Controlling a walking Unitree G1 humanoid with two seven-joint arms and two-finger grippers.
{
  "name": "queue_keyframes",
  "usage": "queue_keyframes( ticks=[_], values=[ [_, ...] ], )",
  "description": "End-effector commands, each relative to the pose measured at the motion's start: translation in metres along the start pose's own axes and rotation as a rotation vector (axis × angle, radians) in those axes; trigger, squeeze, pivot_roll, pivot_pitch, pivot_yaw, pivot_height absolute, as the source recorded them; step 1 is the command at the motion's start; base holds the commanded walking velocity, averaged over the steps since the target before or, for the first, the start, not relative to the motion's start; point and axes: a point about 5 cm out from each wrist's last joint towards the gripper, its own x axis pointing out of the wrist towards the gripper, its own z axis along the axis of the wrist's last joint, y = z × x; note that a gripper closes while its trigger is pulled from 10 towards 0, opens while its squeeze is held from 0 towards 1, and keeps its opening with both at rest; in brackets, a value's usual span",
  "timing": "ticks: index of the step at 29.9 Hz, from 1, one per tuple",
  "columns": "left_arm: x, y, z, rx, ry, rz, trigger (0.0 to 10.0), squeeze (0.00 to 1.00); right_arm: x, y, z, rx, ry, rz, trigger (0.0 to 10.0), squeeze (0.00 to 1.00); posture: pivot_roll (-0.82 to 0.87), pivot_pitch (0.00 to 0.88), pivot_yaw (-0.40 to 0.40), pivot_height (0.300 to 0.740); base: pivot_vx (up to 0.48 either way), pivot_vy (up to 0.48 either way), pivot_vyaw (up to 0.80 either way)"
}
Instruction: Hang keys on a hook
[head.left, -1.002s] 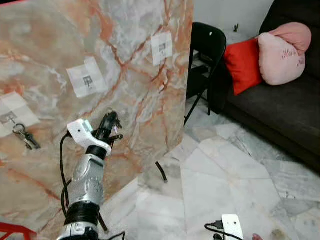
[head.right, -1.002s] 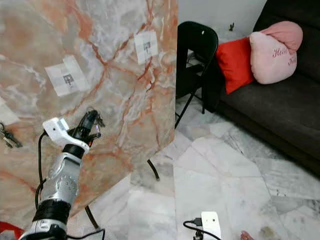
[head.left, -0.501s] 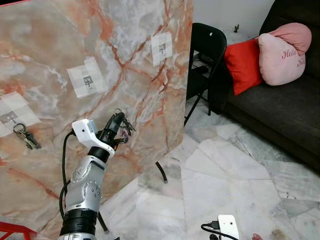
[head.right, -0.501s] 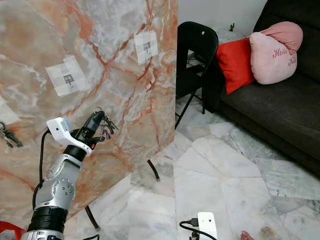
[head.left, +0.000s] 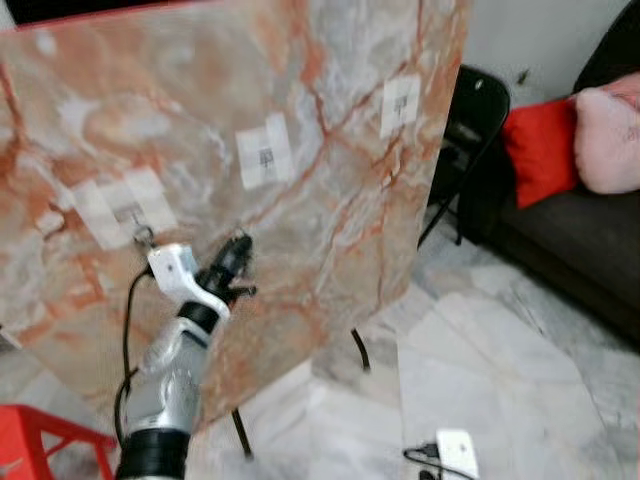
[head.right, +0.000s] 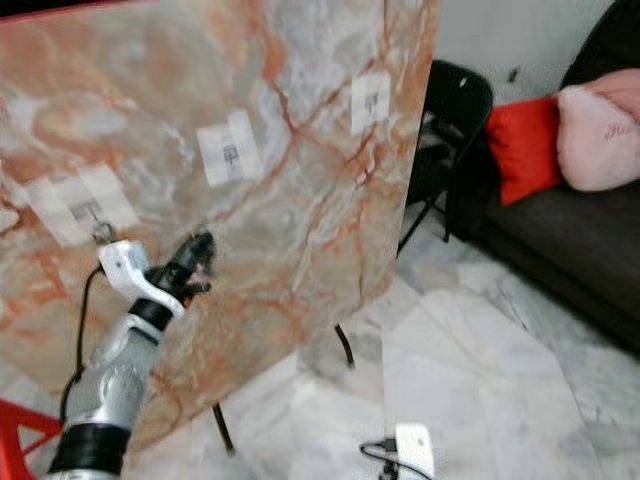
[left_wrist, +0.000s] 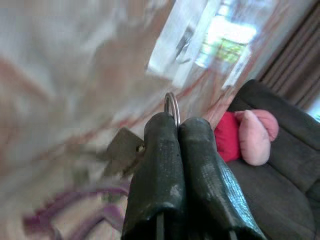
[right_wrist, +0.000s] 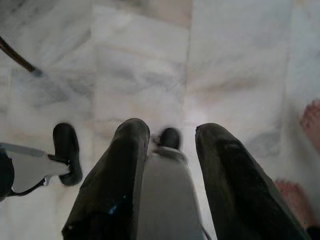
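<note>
A tall marble-patterned board (head.left: 330, 230) leans before me with three white patches, each with a small hook: left (head.left: 125, 208), middle (head.left: 265, 156), right (head.left: 400, 104). My left gripper (head.left: 238, 250) is raised in front of the board, below and left of the middle patch, and is shut on a bunch of keys. In the left wrist view the key ring (left_wrist: 171, 106) sticks out between the closed fingertips (left_wrist: 162, 135) and a key (left_wrist: 122, 145) hangs beside them; a hook patch (left_wrist: 182, 42) lies beyond. Another ring of keys (head.left: 143, 237) hangs under the left patch. My right gripper (right_wrist: 172, 132) hangs open over the floor.
A black folding chair (head.left: 475, 110) stands right of the board. Beyond it is a dark sofa (head.left: 560, 230) with a red cushion (head.left: 540, 150) and a pink one (head.left: 610, 140). A red stool (head.left: 30, 440) is at the lower left. The board's black legs (head.left: 360, 350) rest on the marble floor.
The whole picture has shifted right and blurred, so the camera has moved. My left gripper stays shut on the keys, still in front of the board.
</note>
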Motion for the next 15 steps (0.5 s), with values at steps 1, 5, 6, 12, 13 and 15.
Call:
queue_keyframes(
  ticks=[1,5,6,12,13,15],
  values=[
    [0.004,-0.012,-0.001,0.025,0.007,-0.051,10.0,0.0,0.0,-0.008,0.001,0.007,-0.004,-0.022,10.0,0.0,-0.03,0.003,-0.011,0.74,0.0,0.0,0.0],
    [0.003,-0.018,-0.002,0.008,0.013,-0.087,10.0,0.0,0.0,-0.007,0.0,0.006,-0.006,-0.02,10.0,0.0,-0.03,0.005,-0.011,0.74,0.0,0.0,0.0],
    [0.003,-0.02,-0.002,0.003,0.016,-0.099,10.0,0.0,-0.001,-0.007,0.0,0.006,-0.006,-0.02,10.0,0.0,-0.03,0.005,-0.012,0.74,0.0,0.0,0.0],
    [0.001,-0.036,-0.003,-0.011,0.031,-0.175,10.0,0.0,-0.001,-0.005,-0.001,0.003,-0.005,-0.019,10.0,0.0,-0.03,0.008,-0.012,0.74,0.0,0.0,0.0],
    [0.001,-0.039,-0.004,-0.003,0.034,-0.186,10.0,0.0,-0.001,-0.004,-0.001,0.002,-0.005,-0.017,10.0,0.0,-0.03,0.009,-0.012,0.74,0.0,0.0,0.0],
    [0.001,-0.04,-0.004,0.016,0.034,-0.188,10.0,0.0,0.0,-0.003,-0.001,0.001,-0.006,-0.016,10.0,0.0,-0.03,0.01,-0.011,0.74,0.0,0.0,0.0]
  ],
)
